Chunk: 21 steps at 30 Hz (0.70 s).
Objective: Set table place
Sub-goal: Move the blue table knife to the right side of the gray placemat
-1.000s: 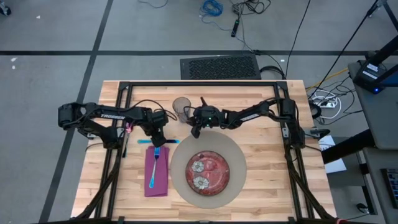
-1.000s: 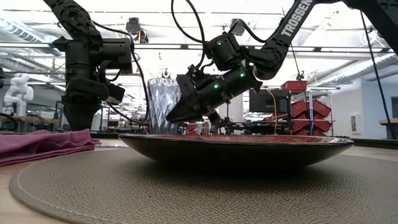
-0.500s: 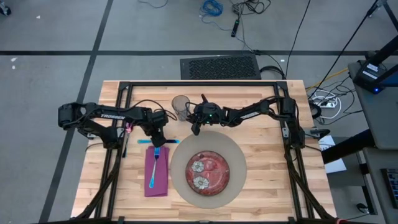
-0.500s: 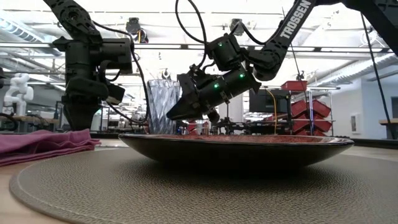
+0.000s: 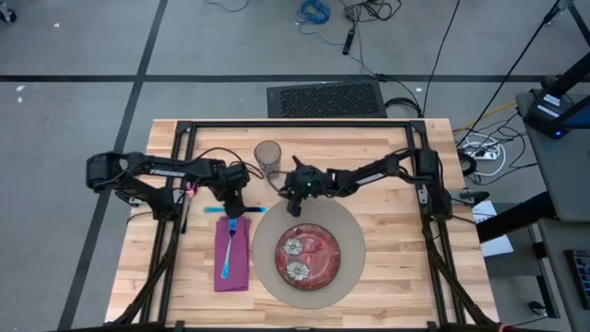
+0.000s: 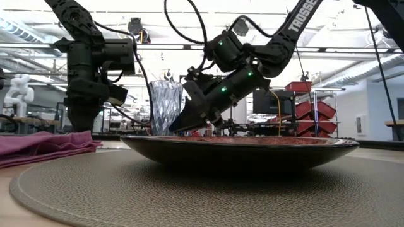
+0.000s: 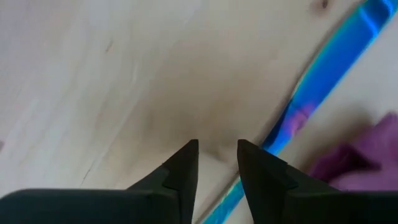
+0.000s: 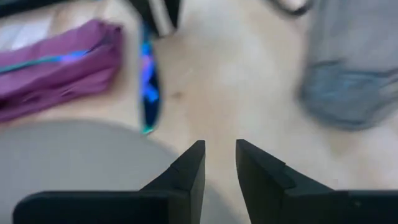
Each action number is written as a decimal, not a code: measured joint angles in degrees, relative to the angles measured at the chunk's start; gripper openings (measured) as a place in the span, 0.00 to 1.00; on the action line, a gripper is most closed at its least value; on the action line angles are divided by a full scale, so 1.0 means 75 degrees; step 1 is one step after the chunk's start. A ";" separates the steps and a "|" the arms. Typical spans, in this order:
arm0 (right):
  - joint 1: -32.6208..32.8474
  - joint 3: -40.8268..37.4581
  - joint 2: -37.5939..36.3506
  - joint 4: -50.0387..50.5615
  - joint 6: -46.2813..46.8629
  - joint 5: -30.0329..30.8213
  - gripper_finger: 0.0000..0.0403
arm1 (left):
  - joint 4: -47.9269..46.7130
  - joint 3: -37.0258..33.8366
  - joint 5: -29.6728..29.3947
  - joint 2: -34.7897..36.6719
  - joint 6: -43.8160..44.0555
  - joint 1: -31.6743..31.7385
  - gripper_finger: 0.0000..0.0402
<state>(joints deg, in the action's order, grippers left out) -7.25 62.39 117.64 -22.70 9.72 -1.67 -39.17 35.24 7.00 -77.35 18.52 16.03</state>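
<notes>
- since a second ago the right gripper [image 5: 293, 198] has swung away from the glass [image 5: 268, 158] and dipped toward the far rim of the mat [image 5: 353, 277]; everything lying on the tabletop [image 5: 396, 184] is where it was.
- left arm reaches in from the left edge of the tabletop, and the left gripper [image 5: 234, 213] points down at the far end of the napkin [image 5: 232, 256], over the blue cutlery.
- its fingers [image 7: 184, 167] stand a narrow gap apart above bare wood and grip nothing; a blue cutlery piece [image 7: 323, 99] runs just beside them, with purple cloth at the corner of that wrist view.
- napkin lies lengthwise just left of the mat, with a blue fork [image 5: 231, 238] on it.
- a second blue piece [image 5: 221, 209] lies crosswise on the wood at the napkin's far end.
- glass stands upright on the wood beyond the mat, apart from both grippers.
- right gripper hangs tilted down between the glass and the mat's far edge; its fingers [image 8: 191, 168] are slightly apart and empty.
- red patterned plate [image 5: 308, 255] sits in the middle of the round mat; in the low view the mat fills the foreground.
</notes>
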 joint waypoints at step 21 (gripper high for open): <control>0.1189 0.0000 0.0000 0.0365 0.0023 -0.0224 0.19 | -0.1017 0.0178 -0.0646 -0.0011 -0.0714 -0.1131 0.23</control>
<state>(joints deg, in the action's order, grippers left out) 1.67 62.39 117.64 -19.97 9.90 -3.36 -46.80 36.58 2.15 -77.44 13.17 7.55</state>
